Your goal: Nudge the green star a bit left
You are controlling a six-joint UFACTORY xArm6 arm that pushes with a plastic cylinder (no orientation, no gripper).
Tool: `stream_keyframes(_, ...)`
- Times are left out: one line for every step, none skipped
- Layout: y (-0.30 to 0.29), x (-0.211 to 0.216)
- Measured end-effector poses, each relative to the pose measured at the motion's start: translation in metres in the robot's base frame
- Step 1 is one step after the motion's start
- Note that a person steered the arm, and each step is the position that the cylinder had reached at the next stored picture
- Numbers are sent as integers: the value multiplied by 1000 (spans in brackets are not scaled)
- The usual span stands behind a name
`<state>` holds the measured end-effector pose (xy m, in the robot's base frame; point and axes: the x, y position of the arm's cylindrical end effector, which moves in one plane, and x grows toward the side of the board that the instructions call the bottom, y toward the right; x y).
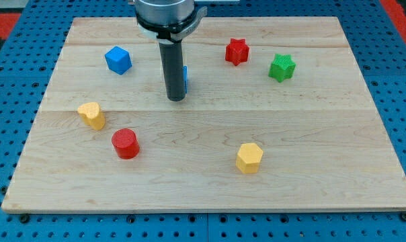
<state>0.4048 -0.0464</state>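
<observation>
**Tip moving mid-counter, green star far off at the upper right**

My tip (176, 99) moves over the wooden counter (210, 181) a little to the view's left of centre, in the upper half. The tool is a plain rod with nothing to clench or release, and it touches no block I can be sure of. A second blue block (185, 78) peeks out from behind the rod at its 2 o'clock, mostly hidden, so its shape and any contact are unclear.

The green star (281, 67) sits at roughly 2 o'clock from my tip, well apart, near the counter's right part and close to the top edge. Its nearest neighbour is the red star (236, 51), at its 10 o'clock; bare wood lies directly to the view's left of the green star, below that red star.

The blue cube (118, 60) lies at 10 o'clock from my tip. The yellow heart-like block (91, 115) and the red cylinder (126, 143) sit toward 8 o'clock, near the left edge. The yellow hexagonal block (249, 158) lies at 4 o'clock, with open board around it.
</observation>
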Motion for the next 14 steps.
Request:
stream_keyframes(3,-34)
stream_keyframes(43,-45)
stream_keyframes(80,-40)
stream_keyframes(120,-51)
stream_keyframes(120,-82)
stream_keyframes(122,-122)
stream_keyframes(143,-131)
stream_keyframes(193,-134)
stream_keyframes(282,-133)
stream_keyframes(350,-121)
stream_keyframes(384,-82)
stream_keyframes(324,-57)
stream_keyframes(272,-60)
stream_keyframes(209,-56)
